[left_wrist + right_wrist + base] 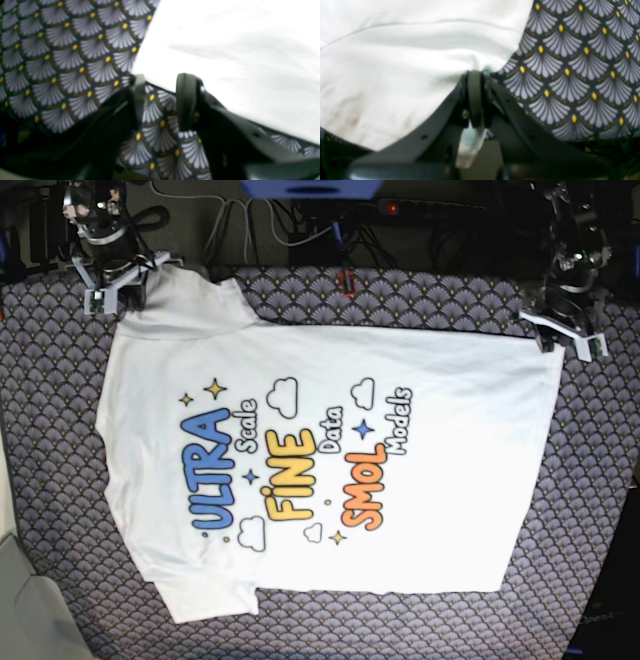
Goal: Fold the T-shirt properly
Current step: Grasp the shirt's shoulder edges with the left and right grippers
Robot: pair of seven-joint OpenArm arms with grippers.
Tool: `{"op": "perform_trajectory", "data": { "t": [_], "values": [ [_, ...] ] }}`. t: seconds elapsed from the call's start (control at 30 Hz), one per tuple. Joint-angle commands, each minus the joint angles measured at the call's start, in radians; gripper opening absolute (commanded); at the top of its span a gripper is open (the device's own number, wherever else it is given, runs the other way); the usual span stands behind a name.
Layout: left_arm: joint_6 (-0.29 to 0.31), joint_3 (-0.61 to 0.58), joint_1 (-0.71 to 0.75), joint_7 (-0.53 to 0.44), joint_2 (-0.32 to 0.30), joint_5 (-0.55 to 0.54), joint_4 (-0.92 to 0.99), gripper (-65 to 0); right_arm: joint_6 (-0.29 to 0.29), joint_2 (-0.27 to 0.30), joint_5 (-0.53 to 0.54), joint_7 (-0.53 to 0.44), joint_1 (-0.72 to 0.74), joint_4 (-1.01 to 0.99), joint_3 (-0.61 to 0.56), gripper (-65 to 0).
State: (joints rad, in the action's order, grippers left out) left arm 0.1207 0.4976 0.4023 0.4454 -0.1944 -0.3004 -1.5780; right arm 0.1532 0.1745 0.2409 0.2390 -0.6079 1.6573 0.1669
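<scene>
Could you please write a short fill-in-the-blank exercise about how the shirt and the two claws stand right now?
1. The T-shirt lies flat with its printed side facing ____.
2. The right claw is ____ on the shirt's edge.
3. The left claw stands open, and between its fingers shows the patterned ____, not the shirt.
4. The word printed in blue is ____.

Missing words: up; shut; tablecloth; ULTRA
</scene>
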Motion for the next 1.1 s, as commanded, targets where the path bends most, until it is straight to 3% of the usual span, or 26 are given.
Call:
{"op": "perform_trajectory", "data": {
  "t": [0.0,0.2,1.07],
  "values": [
    [0.0,0.006,-0.009,-0.023,-0.015,-0.003,-0.009,-43.9,-0.002,0.003,-0.008,0.072,-0.011,-0.009,-0.003,-65.0],
    [0.003,0.079,-0.019,-0.023,-0.014,-0.003,-0.005,-44.0,-0.002,0.003,-0.008,0.072,-0.011,-0.009,-0.003,-65.0],
    [0.004,0.077,-0.09,-0.023,-0.009,-0.003,0.093,-44.0,-0.002,0.003,-0.008,0.072,0.003,-0.01,-0.003,-65.0]
  ]
}}
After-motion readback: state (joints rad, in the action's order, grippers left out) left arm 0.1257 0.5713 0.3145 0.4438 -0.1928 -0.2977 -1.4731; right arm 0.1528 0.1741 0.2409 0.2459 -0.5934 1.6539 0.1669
